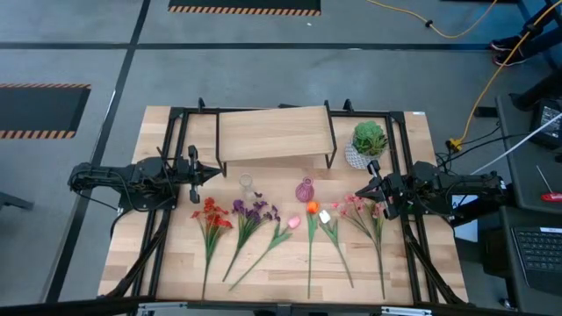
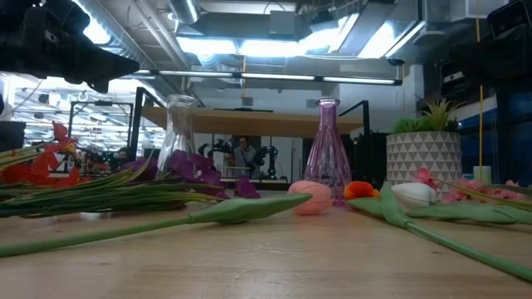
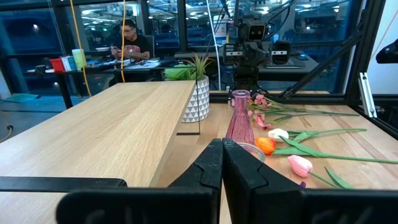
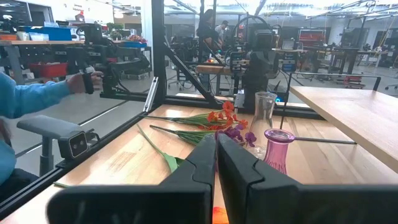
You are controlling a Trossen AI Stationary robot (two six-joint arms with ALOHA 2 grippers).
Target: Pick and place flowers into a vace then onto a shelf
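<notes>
Several flowers lie flat in a row on the table's near half: red (image 1: 211, 213), purple (image 1: 253, 211), a pink tulip (image 1: 292, 223), orange (image 1: 312, 208), white (image 1: 324, 216) and small pink blossoms (image 1: 356, 206), with their stems toward the near edge. A clear glass vase (image 1: 246, 183) and a pink glass vase (image 1: 305, 190) stand upright just behind them. The shelf (image 1: 272, 133) stands on black legs at the far middle. My left gripper (image 1: 195, 169) hovers shut at the left, level, left of the clear vase. My right gripper (image 1: 362, 191) hovers shut at the right, above the pink blossoms.
A green plant in a white patterned pot (image 1: 367, 145) stands at the shelf's right end. Black frame rails (image 1: 167, 228) run along both table sides. Beyond the table a person's blue sleeve (image 4: 31, 96) shows, and a seated person (image 3: 127, 43) is farther off.
</notes>
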